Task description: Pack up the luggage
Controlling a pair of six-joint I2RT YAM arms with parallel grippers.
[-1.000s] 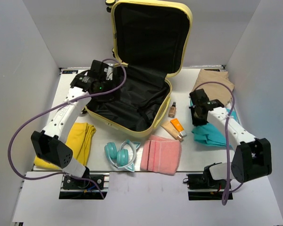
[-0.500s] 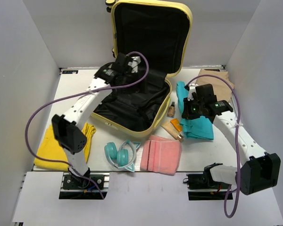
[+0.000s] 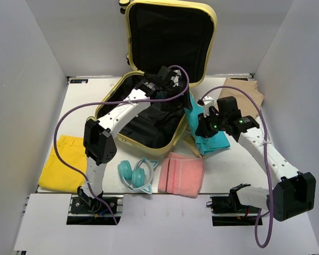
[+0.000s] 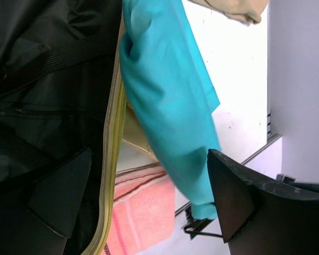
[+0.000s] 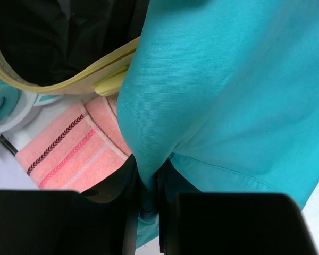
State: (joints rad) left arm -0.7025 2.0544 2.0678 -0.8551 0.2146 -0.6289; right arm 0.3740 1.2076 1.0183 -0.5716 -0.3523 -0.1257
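Right gripper (image 3: 204,125): clamped on teal cloth (image 3: 215,141); nearer arm. Suitcase (image 3: 143,147): open, tub at 7 o'clock from its lid, long axis 7-to-1. Left gripper (image 4: 149,197): jaws wide, empty, above tub.

No legible text, labels, brands, numbers or signs in any view.
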